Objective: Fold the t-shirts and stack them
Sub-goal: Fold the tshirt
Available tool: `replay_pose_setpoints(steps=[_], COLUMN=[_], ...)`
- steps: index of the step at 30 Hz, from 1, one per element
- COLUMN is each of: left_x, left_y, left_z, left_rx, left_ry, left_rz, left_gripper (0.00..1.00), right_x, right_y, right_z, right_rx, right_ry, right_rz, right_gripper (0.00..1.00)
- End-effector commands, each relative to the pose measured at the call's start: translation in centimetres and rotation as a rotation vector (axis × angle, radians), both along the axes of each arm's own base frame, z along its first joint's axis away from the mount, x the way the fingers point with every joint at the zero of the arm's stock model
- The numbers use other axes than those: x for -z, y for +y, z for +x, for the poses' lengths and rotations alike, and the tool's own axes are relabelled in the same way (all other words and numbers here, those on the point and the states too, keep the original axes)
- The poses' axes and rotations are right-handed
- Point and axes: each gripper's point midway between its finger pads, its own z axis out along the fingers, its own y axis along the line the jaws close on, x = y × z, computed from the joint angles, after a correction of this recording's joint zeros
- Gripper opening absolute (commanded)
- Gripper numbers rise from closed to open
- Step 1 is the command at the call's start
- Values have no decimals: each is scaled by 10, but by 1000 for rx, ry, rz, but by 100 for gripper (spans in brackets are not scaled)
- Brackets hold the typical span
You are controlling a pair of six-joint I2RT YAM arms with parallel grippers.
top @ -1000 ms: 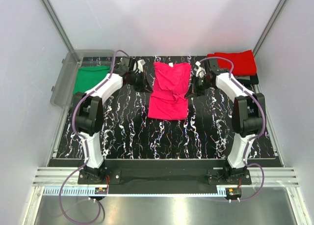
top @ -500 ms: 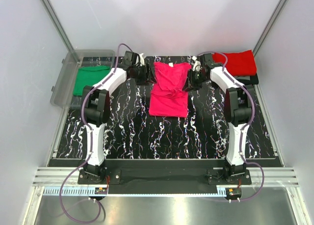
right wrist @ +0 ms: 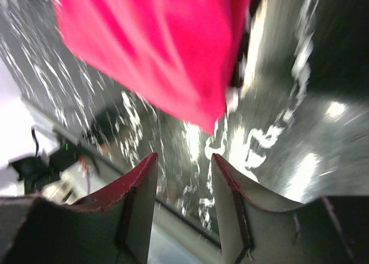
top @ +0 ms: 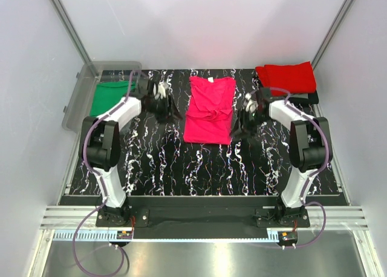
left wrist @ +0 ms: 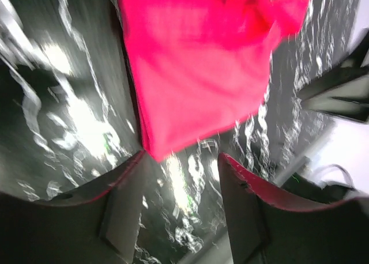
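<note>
T-shirt [top: 209,110], pink, rumpled oblong, marbled table [top: 175,168]

The left hand [left wrist: 181,157], spread and empty, faces the blurred magenta-pink t-shirt [left wrist: 196,74].

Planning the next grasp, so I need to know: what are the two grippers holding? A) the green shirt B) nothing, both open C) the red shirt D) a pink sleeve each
B: the left gripper and right gripper both stand open and empty above the table, with the pink shirt lying free.
</note>
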Motion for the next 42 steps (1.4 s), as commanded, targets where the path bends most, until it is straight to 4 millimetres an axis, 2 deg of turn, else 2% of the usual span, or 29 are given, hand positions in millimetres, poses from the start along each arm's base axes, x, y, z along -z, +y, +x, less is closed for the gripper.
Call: replay_pose_setpoints(steps=[1, 2, 4, 10, 18, 27, 31, 34, 35, 36, 37, 39, 42], left_x=[30, 35, 45, 58, 76, 86, 86, 86, 86, 85, 85, 81, 70], left_y=[-18, -19, -20, -29, -41, -39, -39, -39, -40, -41, -44, -47, -50], left_z=[-43, -47, -51, -47, -43, -43, -44, -42, -41, -39, -40, -36, -34], left_rx=[9, 5, -7, 4, 25, 27, 31, 28, 33, 35, 41, 51, 64], left_ry=[220, 240, 270, 289, 312, 326, 327, 319, 311, 305, 305, 288, 261], left_rz=[-149, -155, -151, -133, -110, -91, -89, -91, -93, -97, -98, -109, -118], left_gripper=[56, 57, 58, 59, 54, 47, 38, 36, 32, 28, 26, 19, 0], right_x=[17, 22, 27, 35, 47, 60, 64, 64, 64, 63, 63, 60, 46], right_y=[15, 16, 15, 21, 25, 22, 18, 20, 20, 20, 21, 23, 25], right_z=[-40, -46, -46, -36, -23, -12, -10, -9, -9, -6, -6, -5, -6], right_rx=[-18, -16, -14, -6, 23, 47, 57, 62, 66, 70, 74, 74, 64], right_ry=[149, 173, 183, 188, 199, 192, 187, 188, 187, 173, 173, 165, 137], right_rz=[66, 64, 62, 66, 58, 11, -20, -7, -7, -5, -5, 13, 36], right_gripper=[49, 49, 49, 49, 49, 47, 45, 40, 37, 33, 25, 17, 6])
